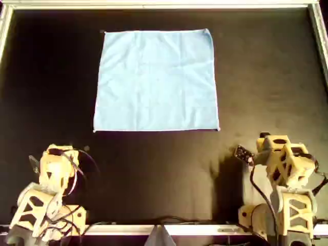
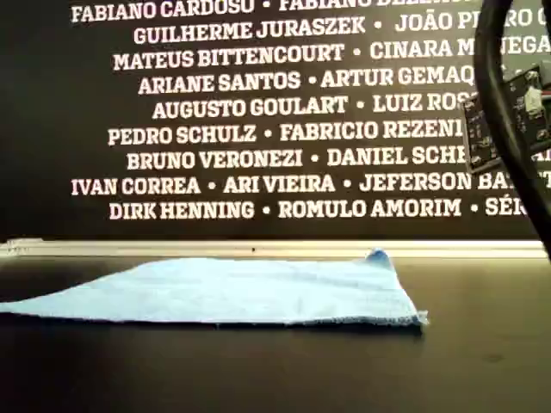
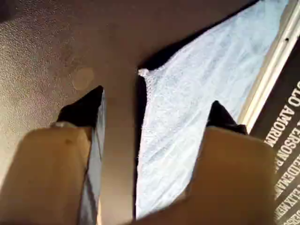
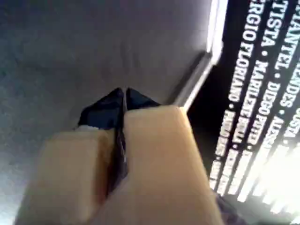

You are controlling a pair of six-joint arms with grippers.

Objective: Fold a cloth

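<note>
The light blue cloth (image 1: 156, 79) lies spread flat as a square on the black table, toward the far side. It also shows in the exterior view (image 2: 241, 292). My first gripper (image 3: 157, 98) is open and empty. One near corner of the cloth (image 3: 197, 108) shows ahead between its fingers, well apart from them. My second gripper (image 4: 123, 91) is shut on nothing and faces bare table. My first arm (image 1: 54, 171) rests at the overhead view's lower left and my second arm (image 1: 284, 161) at its lower right, both short of the cloth.
A metal rail (image 1: 154, 5) borders the black table (image 1: 51, 77) at the far side and the sides. A dark wall with white names (image 2: 258, 103) stands behind it. A small circuit board on a cable (image 1: 242, 152) sticks out beside my second arm.
</note>
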